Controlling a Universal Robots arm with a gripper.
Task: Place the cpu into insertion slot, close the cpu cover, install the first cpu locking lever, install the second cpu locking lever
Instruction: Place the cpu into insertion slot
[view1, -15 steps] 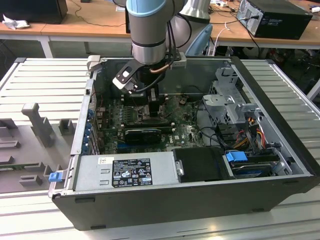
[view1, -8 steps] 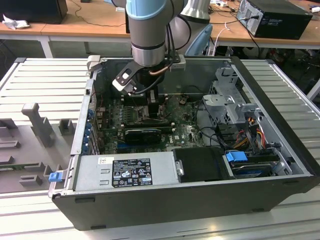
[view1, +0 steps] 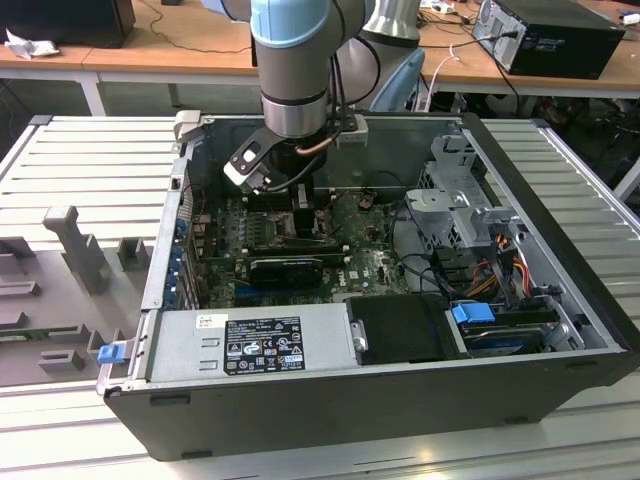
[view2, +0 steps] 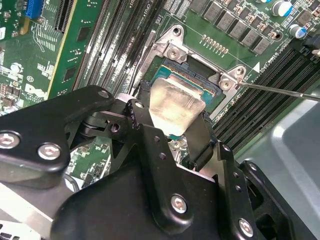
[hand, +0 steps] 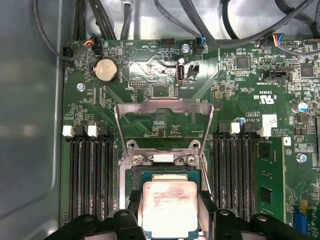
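The cpu (hand: 170, 207) is held by the gripper (hand: 170, 202) inside the open computer case (view1: 400, 410), into which the arm (view1: 295, 70) reaches from above. The two black fingers (hand: 132, 205) are closed onto two opposite edges of the chip, so the gap between them equals the chip's width.

The chip is slightly longer than it is wide. Its pale metal face is turned away from the green board (hand: 280, 170) and toward the wrist. Its edges are set roughly parallel to the rim of the insertion slot (hand: 165, 175).

The chip is positioned over the slot and covers most of it. A narrow strip of the slot is left exposed along the hinge side. Whether the chip is seated or held just above the slot cannot be told.

The cpu cover (hand: 164, 106) is swung open and stands back from the slot on its hinge. Long black memory slots (hand: 90, 175) run along both flanks of the slot. In the second wrist view, a thin metal rod (view2: 280, 91) extends outward from one corner of the slot's frame.
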